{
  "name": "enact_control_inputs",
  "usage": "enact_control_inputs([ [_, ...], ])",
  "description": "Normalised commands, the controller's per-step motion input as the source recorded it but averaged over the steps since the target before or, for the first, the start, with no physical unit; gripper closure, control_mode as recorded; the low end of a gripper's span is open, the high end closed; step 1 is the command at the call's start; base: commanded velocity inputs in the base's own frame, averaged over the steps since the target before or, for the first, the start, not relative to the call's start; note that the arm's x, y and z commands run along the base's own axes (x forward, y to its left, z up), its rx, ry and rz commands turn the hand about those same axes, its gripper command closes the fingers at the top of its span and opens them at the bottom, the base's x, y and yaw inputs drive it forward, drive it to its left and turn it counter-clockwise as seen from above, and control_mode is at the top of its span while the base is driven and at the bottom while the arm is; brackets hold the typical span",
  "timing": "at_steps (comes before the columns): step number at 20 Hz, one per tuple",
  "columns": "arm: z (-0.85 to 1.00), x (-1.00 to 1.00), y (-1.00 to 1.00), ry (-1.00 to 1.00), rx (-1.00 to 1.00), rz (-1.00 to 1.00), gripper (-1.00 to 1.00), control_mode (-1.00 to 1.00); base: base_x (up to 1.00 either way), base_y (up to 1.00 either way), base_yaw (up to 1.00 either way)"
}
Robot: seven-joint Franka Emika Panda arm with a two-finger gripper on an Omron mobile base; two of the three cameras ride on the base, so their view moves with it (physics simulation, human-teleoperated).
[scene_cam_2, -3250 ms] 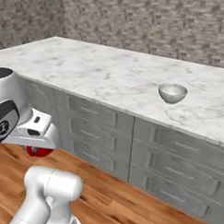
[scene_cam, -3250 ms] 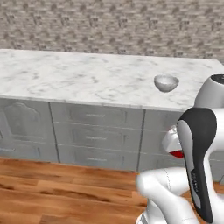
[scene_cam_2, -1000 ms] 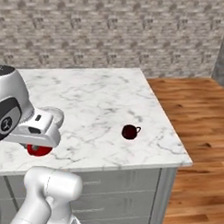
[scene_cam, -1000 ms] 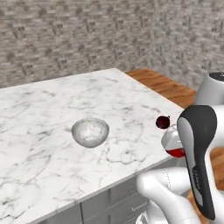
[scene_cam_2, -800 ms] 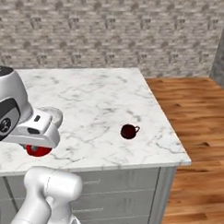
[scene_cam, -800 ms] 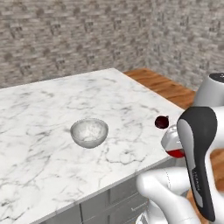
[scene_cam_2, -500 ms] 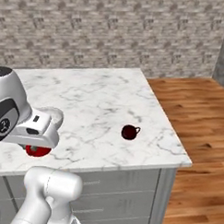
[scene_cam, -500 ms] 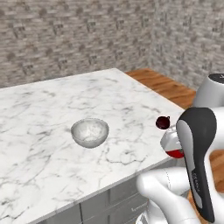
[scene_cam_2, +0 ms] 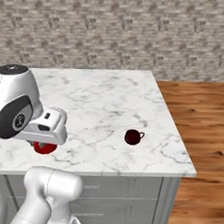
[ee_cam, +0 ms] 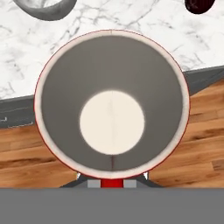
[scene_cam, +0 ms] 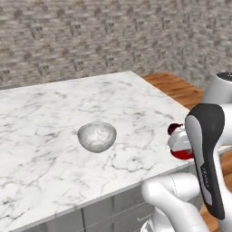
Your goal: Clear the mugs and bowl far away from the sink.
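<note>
Mug held low at the edge of the marble surface (scene_cam: pixel 54 172): the bright red mug (ee_cam: pixel 112 105) hangs under the robot's hand, its mouth facing the hand camera, so the hand view looks straight down into its grey inside and pale round bottom. The fingers (ee_cam: pixel 112 181) are drawn narrow and closed on the mug's rim at 6 o'clock in the hand view, where a patch of red wall shows between the dark tips. In the left base view the arm rises from 4 o'clock, its dark-sided forearm standing nearly upright, and the white hand reaches out level toward 9 o'clock with the red mug (scene_cam: pixel 182 153) showing beneath it, over the near edge of the surface. In the right base view the forearm's rounded joint sits at 9 o'clock and the hand points toward 3 o'clock, with the same mug (scene_cam_2: pixel 45 148) peeking out below it just at the surface's front edge. The bowl (scene_cam: pixel 96 136) stands upright on the surface, well apart from the hand, at 9 o'clock from it in the left base view; its rim (ee_cam: pixel 43 9) cuts into the hand view at 11 o'clock. The dark maroon mug (scene_cam_2: pixel 132 137) stands on the surface near its right end, handle turned toward 2 o'clock, and shows at 1 o'clock in the hand view. Wood floor (scene_cam_2: pixel 205 127) lies beyond the surface's end.
</note>
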Motion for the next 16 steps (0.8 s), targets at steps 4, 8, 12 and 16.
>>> enact_control_inputs([
  [4, -0.14, 0.88, -0.14, 0.08, 0.01, 0.01, 1.00, -1.00, 0.00, 0.00, 0.00],
  [8, -0.16, 0.81, -0.01, 0.05, 0.00, 0.00, 1.00, -1.00, 0.00, 0.00, 0.00],
  [12, -0.25, 0.71, 0.00, 0.04, 0.00, 0.00, 1.00, -1.00, 0.00, 0.00, 0.00],
  [16, -0.32, 0.59, -0.09, 0.04, 0.00, 0.00, 1.00, -1.00, 0.00, 0.00, 0.00],
])
